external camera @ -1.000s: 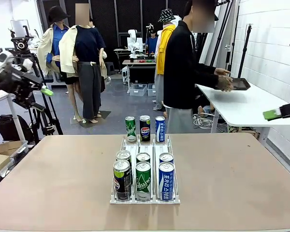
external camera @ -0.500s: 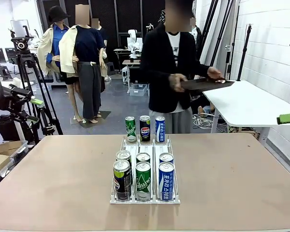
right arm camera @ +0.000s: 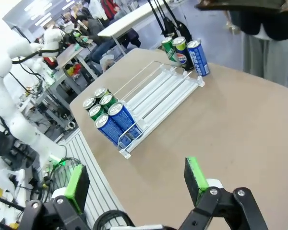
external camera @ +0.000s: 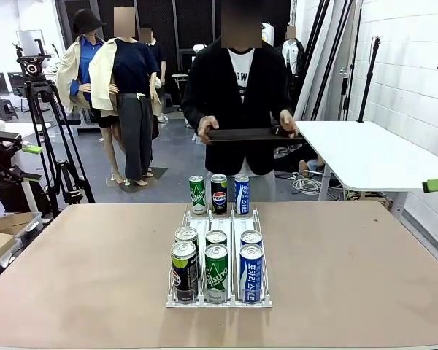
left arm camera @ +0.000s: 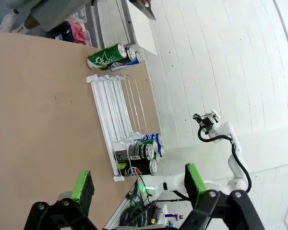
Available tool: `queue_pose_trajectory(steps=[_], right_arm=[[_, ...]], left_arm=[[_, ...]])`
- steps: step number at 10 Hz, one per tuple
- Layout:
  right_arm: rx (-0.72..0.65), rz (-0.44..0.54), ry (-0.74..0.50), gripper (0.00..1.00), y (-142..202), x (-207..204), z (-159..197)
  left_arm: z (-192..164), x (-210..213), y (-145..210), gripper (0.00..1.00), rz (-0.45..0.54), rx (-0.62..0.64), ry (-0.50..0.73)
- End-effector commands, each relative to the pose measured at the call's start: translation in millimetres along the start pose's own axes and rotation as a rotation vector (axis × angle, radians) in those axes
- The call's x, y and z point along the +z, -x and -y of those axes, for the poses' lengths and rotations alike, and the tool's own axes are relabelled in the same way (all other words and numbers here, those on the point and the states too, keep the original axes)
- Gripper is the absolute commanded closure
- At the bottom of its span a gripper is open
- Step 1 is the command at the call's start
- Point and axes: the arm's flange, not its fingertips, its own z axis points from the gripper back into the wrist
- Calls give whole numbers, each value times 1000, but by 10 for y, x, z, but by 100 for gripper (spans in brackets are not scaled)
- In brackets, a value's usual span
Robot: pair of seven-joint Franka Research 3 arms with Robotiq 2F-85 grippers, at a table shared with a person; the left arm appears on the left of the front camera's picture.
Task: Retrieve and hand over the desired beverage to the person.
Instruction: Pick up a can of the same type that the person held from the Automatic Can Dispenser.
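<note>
The person [external camera: 237,109] stands at the far side of the table [external camera: 365,277], facing it, and holds a dark tray [external camera: 252,135] level in both hands. On the table, a white wire rack [external camera: 226,221] carries six cans [external camera: 216,271] at its near end. A row of three cans [external camera: 219,193] stands upright at its far end. The left gripper [left arm camera: 138,182] and the right gripper [right arm camera: 136,181] both have their fingers spread apart and empty, each well apart from the rack.
</note>
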Motion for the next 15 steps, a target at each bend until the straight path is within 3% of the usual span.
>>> queue_pose_trajectory(steps=[1,5,7,8,15], right_arm=[[35,41,-27,0,85,29,14],[52,23,-46,0,184,100,17],[71,0,-70,0,200,104,-1],[35,20,-40,0,162,123,8],[35,20,-40,0,162,123,8]], left_arm=[[-36,42,-73,0,4,-23,17],[-121,153,-36,0,29,-15,22],[-104,120,-8,0,-5,-38,15],[-131,121,-8,0,21,16,-6],[-131,121,-8,0,21,16,-6]])
